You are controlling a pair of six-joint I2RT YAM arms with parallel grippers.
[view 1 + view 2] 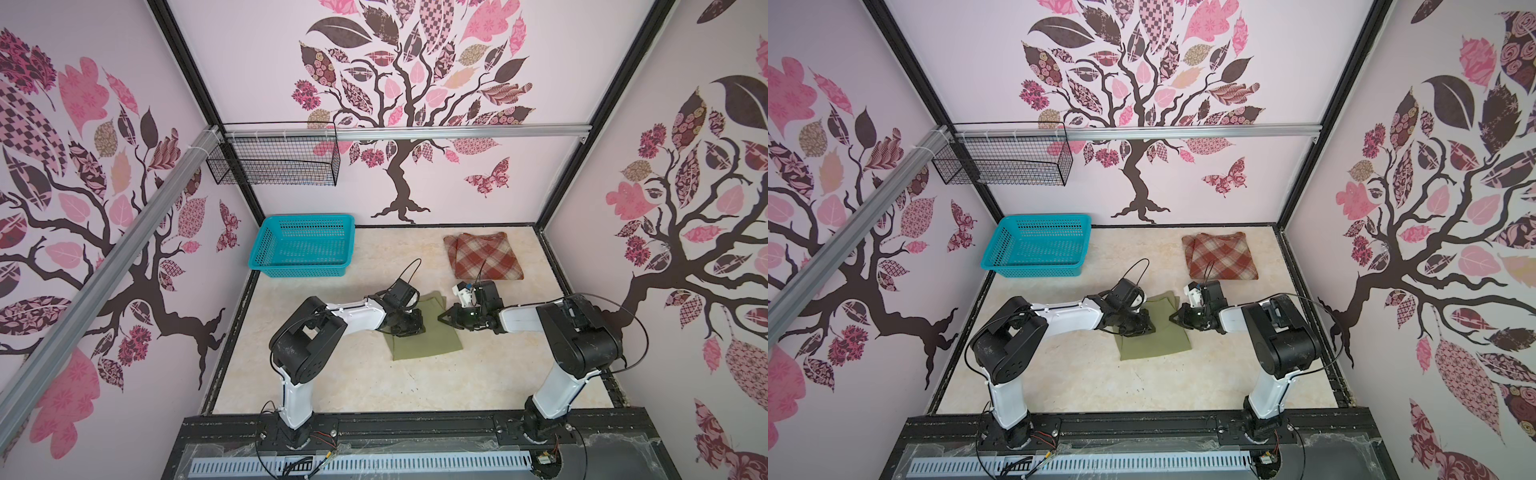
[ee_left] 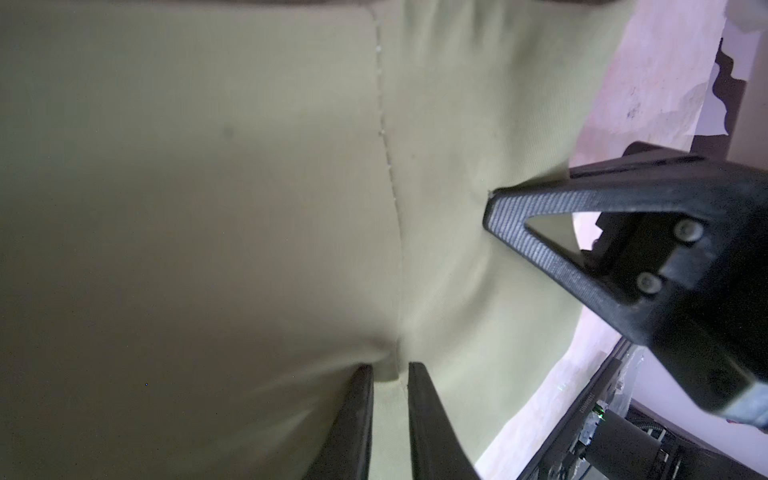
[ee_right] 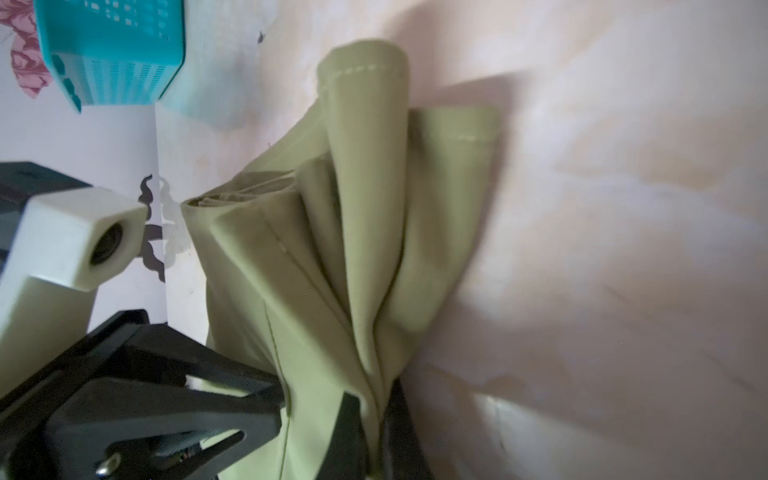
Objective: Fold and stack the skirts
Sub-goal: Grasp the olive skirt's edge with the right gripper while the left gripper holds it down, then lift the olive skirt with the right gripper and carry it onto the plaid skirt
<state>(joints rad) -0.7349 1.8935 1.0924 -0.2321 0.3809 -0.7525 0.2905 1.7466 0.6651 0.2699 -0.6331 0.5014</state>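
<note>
The olive-green skirt (image 1: 428, 338) lies partly folded in the middle of the table, and its far edge is bunched into upright pleats (image 3: 361, 208). My left gripper (image 1: 417, 326) sits at the skirt's left edge, partly open at the olive cloth (image 2: 390, 368). At the skirt's right edge my right gripper (image 1: 441, 318) is shut on a gathered fold of the same cloth (image 3: 376, 399). The two grippers are close together, facing each other. The plaid skirt (image 1: 484, 255) lies folded flat at the back right, and neither gripper touches it.
A turquoise plastic basket (image 1: 307, 217) stands at the back left of the marble-look table (image 1: 332, 374). A black wire basket (image 1: 274, 162) hangs on the back wall rail. Black frame rails border the table on all sides.
</note>
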